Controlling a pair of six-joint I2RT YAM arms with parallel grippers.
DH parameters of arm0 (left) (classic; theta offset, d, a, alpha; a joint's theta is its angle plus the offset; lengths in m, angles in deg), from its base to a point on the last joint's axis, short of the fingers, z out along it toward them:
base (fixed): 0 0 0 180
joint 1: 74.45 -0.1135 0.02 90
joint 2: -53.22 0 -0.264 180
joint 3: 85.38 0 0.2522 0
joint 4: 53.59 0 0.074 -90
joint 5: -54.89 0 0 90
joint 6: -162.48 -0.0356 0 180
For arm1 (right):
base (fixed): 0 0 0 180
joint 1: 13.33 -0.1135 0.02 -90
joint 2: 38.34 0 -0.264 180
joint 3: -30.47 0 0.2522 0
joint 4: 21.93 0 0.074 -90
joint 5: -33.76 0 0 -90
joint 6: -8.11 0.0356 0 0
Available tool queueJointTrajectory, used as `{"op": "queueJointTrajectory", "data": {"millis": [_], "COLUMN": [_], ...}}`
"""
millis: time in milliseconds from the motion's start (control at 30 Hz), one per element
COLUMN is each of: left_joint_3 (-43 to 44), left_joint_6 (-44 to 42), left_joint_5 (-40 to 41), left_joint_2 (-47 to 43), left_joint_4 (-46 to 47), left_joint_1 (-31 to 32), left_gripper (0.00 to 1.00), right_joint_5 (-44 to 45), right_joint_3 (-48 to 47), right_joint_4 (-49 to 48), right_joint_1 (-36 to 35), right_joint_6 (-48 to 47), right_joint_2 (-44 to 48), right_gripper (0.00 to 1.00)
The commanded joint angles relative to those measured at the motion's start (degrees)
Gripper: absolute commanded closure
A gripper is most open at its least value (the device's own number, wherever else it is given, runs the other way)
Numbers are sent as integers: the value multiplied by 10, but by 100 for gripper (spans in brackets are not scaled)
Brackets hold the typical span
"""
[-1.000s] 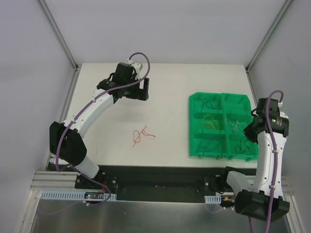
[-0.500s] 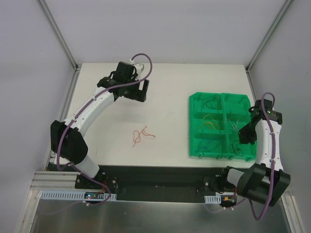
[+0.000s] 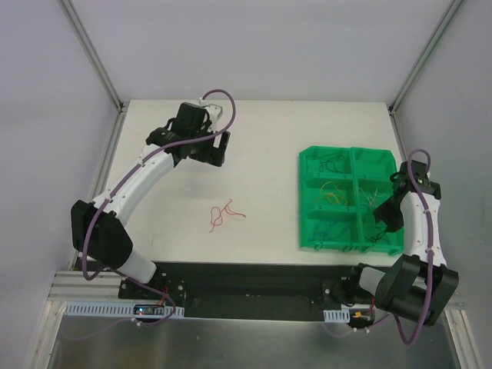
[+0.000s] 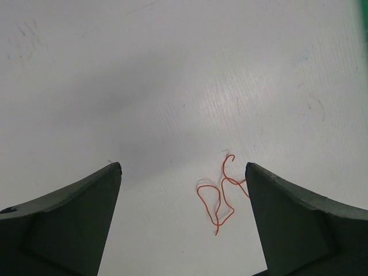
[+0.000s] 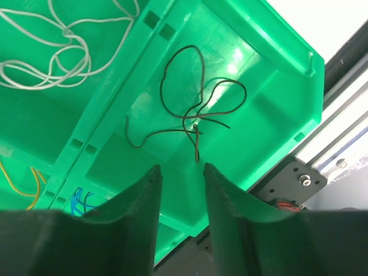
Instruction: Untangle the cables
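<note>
White table [image 3: 269, 146] is occupied by the tangled red cable [image 3: 224, 214]; sorted strands are separated in the green tray [image 3: 303, 207], presumably against re-tangling. The left gripper [image 4: 184, 167] is held spread toward the tangle, the right gripper [image 5: 182, 167] slightly parted, empty, over the black cable [image 5: 192, 122].

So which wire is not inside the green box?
The red wire. It lies alone on the white table; the other wires sit inside the green box.
</note>
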Motion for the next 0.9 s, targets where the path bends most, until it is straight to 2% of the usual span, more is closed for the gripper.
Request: {"op": "queueJointTrajectory", "data": {"millis": [0, 67, 133, 200, 300, 433, 600, 733, 867], "left_joint_3": [-22, -36, -53, -71, -88, -107, -128, -138, -144], "left_joint_6": [-15, -14, -13, -13, -11, -6, -12, -19, -33], "left_joint_5": [18, 15, 13, 13, 20, 35, 31, 31, 37], "left_joint_2": [-54, -67, -79, -93, -112, -135, -172, -199, -221], "left_joint_4": [11, 13, 20, 26, 30, 31, 30, 25, 16], "left_joint_1": [-5, -5, -5, -6, -8, -16, -24, -30, -33], "left_gripper": [11, 11, 11, 10, 10, 10, 10, 10, 11], "right_joint_5": [-20, -18, 3, 1, -20, -60, -211, -306, -387], "right_joint_3": [-25, -57, -104, -147, -198, -236, -254, -325, -356], "right_joint_4": [-2, 14, 29, 28, -12, -131, -282, -281, -278], "right_joint_1": [3, -7, -49, -108, -215, -355, -456, -529, -566], "right_joint_6": [-7, -21, -48, -87, -137, -197, -219, -265, -282], "right_joint_2": [18, 26, 27, 16, -28, -91, -211, -331, -398], "right_gripper": [52, 38, 26, 23, 21, 17, 16, 17, 19]}}
